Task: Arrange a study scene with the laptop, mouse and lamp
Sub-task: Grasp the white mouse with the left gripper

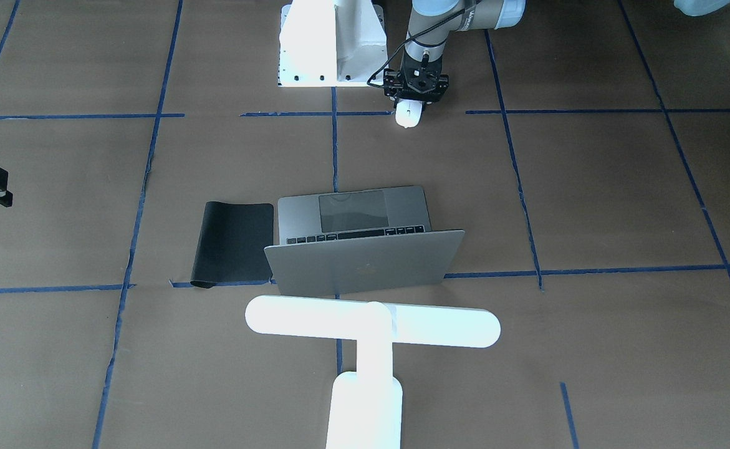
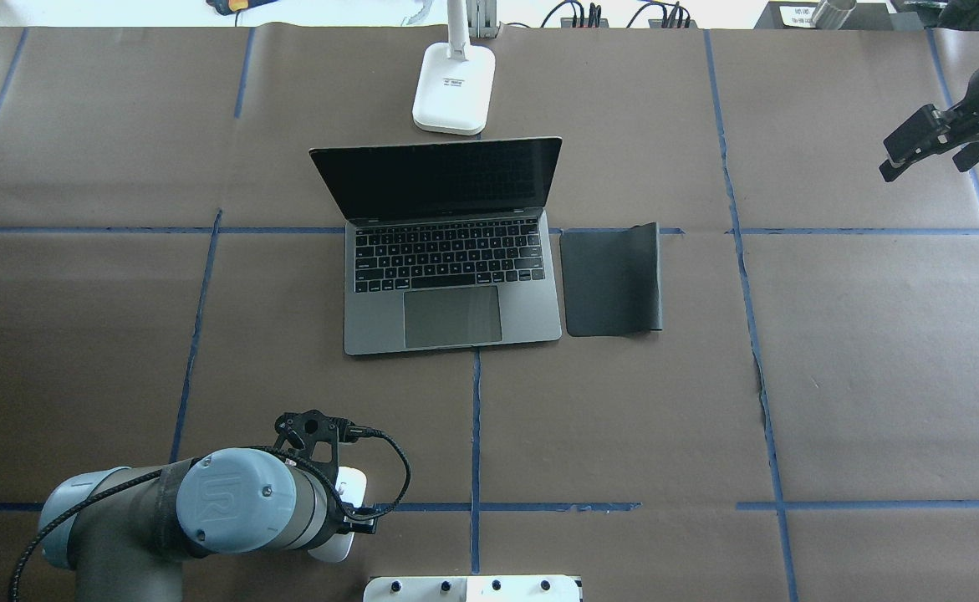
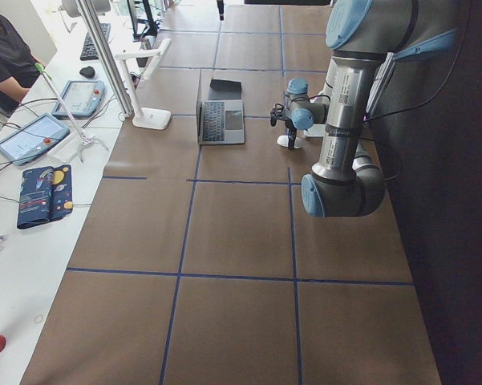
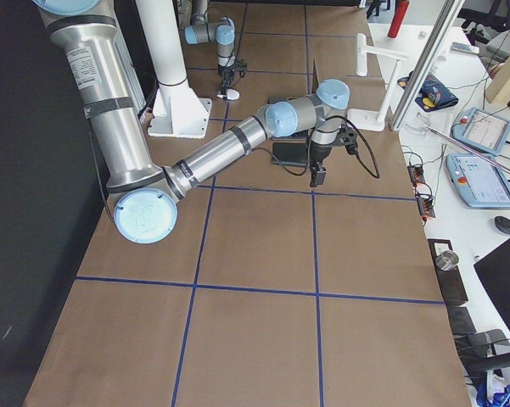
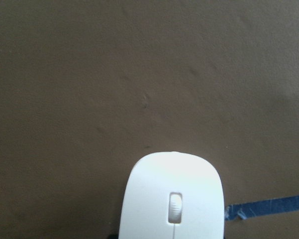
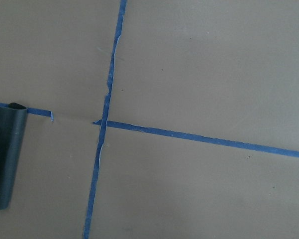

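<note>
The open silver-grey laptop point(image 2: 451, 276) sits mid-table, screen towards the robot. The white T-shaped lamp point(image 1: 371, 321) stands behind its lid; its base point(image 2: 454, 88) shows in the overhead view. The white mouse point(image 1: 409, 114) lies at a blue tape line near the robot's base and fills the bottom of the left wrist view point(image 5: 171, 199). My left gripper point(image 1: 414, 93) is directly over the mouse's rear end. Its fingers are mostly hidden, so I cannot tell whether it is open or shut on the mouse. My right gripper point(image 2: 924, 163) is open and empty, far off to the right side.
A black mat point(image 2: 612, 280) lies flat just right of the laptop, its right edge curled up. The white bolted pedestal point(image 1: 330, 43) stands at the robot's edge beside the left arm. Blue tape lines grid the brown table. Operators' tablets and cables lie along the far edge.
</note>
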